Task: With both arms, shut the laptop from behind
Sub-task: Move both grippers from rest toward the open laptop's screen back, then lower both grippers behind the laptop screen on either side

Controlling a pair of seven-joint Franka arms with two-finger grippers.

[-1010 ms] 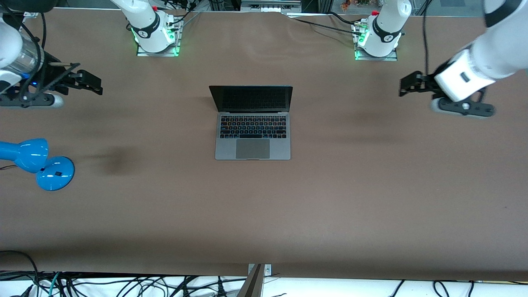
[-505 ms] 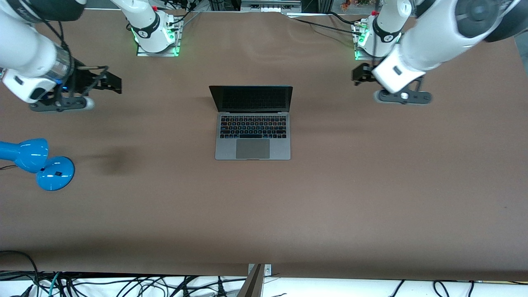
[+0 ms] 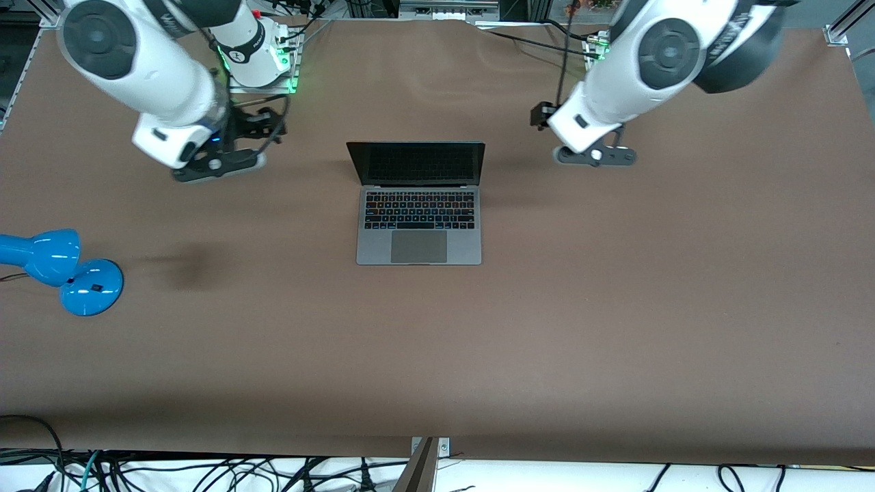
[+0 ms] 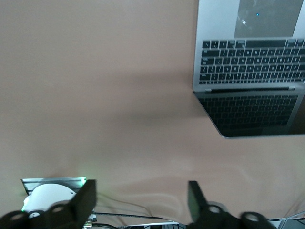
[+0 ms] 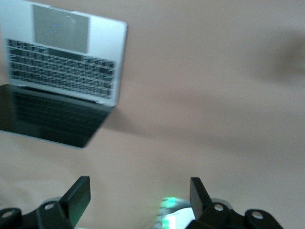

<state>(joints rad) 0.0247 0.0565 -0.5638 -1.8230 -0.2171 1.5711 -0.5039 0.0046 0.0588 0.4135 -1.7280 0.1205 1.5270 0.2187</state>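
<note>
The laptop lies open in the middle of the brown table, its dark screen upright and the keyboard and trackpad facing the front camera. My right gripper hovers over the table beside the screen, toward the right arm's end, well apart from it. My left gripper hovers beside the screen toward the left arm's end, also apart. In the left wrist view the laptop shows past my open left gripper. In the right wrist view the laptop shows past my open right gripper. Neither gripper holds anything.
A blue desk lamp lies at the right arm's end of the table, nearer the front camera than the laptop. The two arm bases stand with green lights. Cables hang below the table's near edge.
Both arms have swung in from the table's ends toward the laptop's screen. The laptop has not moved and its lid stands as before.
</note>
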